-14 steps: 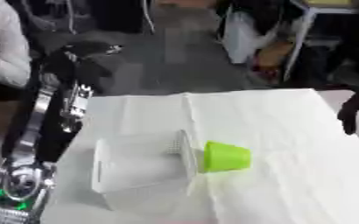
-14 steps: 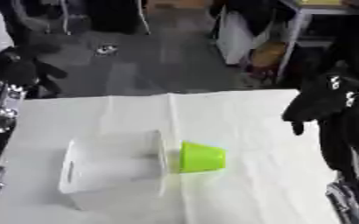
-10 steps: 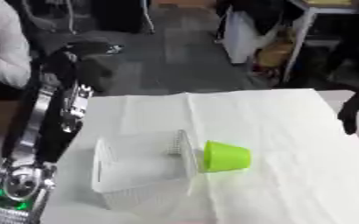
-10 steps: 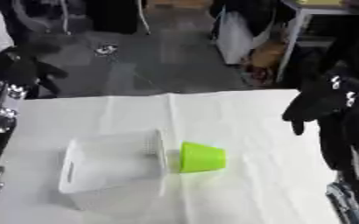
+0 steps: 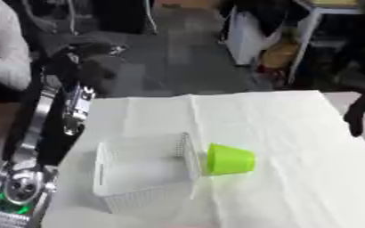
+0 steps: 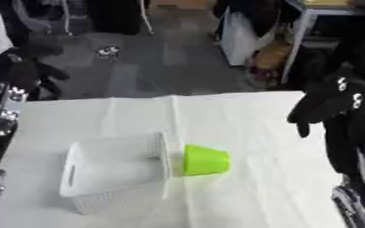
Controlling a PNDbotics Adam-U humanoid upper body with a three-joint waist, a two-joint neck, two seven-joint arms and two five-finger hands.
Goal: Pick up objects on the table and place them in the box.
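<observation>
Right robot hand [image 6: 326, 104] hanging relaxed, holding nothing, needing to come down sideways onto tipped green cup [image 6: 205, 160] just beside white basket [image 6: 111, 171].

Cup [image 6: 205, 160] just right of basket [image 6: 111, 171]

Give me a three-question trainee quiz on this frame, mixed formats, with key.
1. True or false: the green cup lies inside the white basket.
2. Which hand is closer to the cup? A) left hand B) right hand
3. Fill in: the cup lies on its ____, just outside the basket wall on the robot's right.

Key
1. False; it lies on the white tablecloth beside the basket.
2. B; both hands hang raised, holding nothing.
3. side
</observation>
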